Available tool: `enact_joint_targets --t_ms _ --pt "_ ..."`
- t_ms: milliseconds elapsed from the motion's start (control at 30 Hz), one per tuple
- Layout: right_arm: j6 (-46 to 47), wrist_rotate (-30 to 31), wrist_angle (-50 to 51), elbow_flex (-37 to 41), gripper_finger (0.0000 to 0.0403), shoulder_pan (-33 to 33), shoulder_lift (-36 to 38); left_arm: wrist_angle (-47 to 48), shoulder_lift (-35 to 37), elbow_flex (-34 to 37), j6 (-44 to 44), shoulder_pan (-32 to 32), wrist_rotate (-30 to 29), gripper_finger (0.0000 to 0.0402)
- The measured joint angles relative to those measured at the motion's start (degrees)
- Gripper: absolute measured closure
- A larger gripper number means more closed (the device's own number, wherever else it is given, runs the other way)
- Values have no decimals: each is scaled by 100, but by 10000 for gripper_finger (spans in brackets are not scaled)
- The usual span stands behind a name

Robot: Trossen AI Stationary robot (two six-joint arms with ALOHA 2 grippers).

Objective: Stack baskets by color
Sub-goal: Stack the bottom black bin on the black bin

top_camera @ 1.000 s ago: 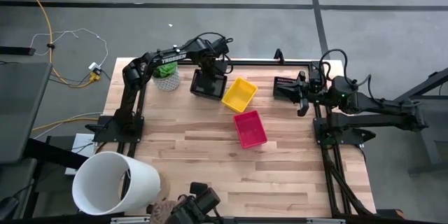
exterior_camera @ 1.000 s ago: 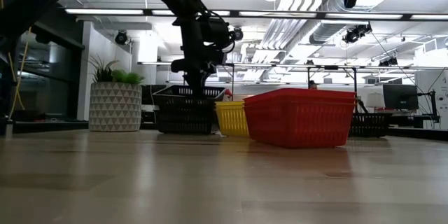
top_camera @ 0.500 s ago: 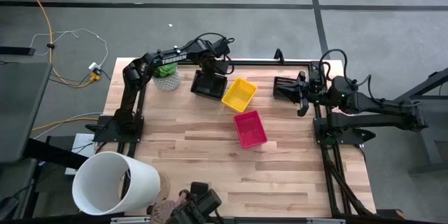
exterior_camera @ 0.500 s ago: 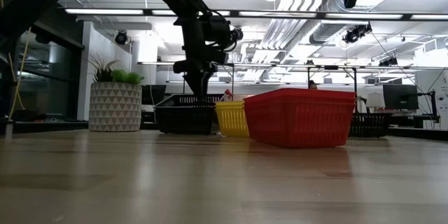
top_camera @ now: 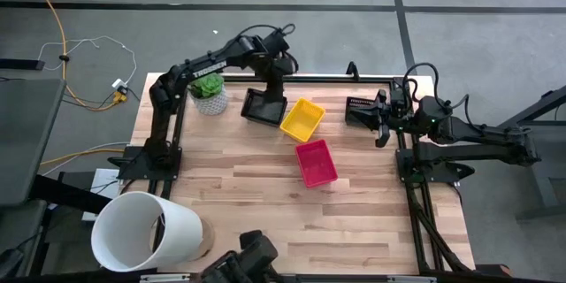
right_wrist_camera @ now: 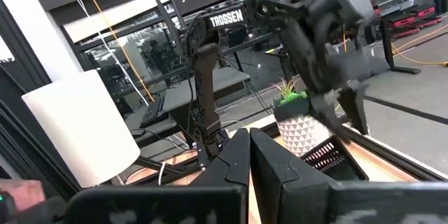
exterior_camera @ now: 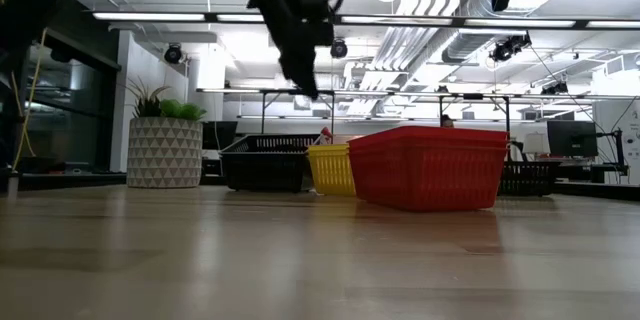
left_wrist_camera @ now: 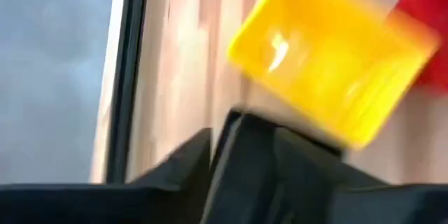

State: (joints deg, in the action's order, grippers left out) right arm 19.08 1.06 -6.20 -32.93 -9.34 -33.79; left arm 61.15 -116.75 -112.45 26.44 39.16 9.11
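Note:
A black basket (top_camera: 263, 107) rests flat on the table at the far side, touching a yellow basket (top_camera: 302, 118) on its right. A red basket (top_camera: 316, 162) lies nearer the middle. My left gripper (exterior_camera: 308, 82) hangs well above the black basket (exterior_camera: 264, 162), fingers slightly apart and nothing between them. Its wrist view shows the yellow basket (left_wrist_camera: 329, 70) and a corner of the red one (left_wrist_camera: 434, 35). Another black basket (top_camera: 361, 110) sits at the far right, next to my right gripper (top_camera: 382, 122), which is shut and held high and level.
A potted green plant (top_camera: 210, 95) stands at the far left beside the left arm. A large white cylinder (top_camera: 146, 230) lies at the near left corner. Bare wood (top_camera: 265, 212) stretches across the near half of the table.
My left gripper has let go of the black basket's rim and gone up and a little sideways, rolling its wrist as it rose. The basket, held a little raised a second ago, has settled flat on the table beside the yellow one.

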Motion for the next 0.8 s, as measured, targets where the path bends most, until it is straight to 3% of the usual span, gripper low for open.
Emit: enact_joint_targets --t_ms 133,300,433,600,700,800 --pt "-10 25 2 0 402 0 1 -417 357 280 -798 2 473 381" --pt "-10 24 10 0 402 2 1 -2239 1205 1620 -1846 -104 322 399" --pt "-10 24 21 0 402 0 1 -4253 2013 3408 -2801 -354 -490 401" --pt "-10 24 77 0 402 0 1 -6536 2666 5405 -4009 -819 -2121 401" --pt "-10 37 85 0 402 1 0 -7240 2639 6039 -4446 -1027 -2936 401" --pt "-10 44 87 0 402 2 -1 -7630 2385 6132 -4710 -1054 -3227 401"
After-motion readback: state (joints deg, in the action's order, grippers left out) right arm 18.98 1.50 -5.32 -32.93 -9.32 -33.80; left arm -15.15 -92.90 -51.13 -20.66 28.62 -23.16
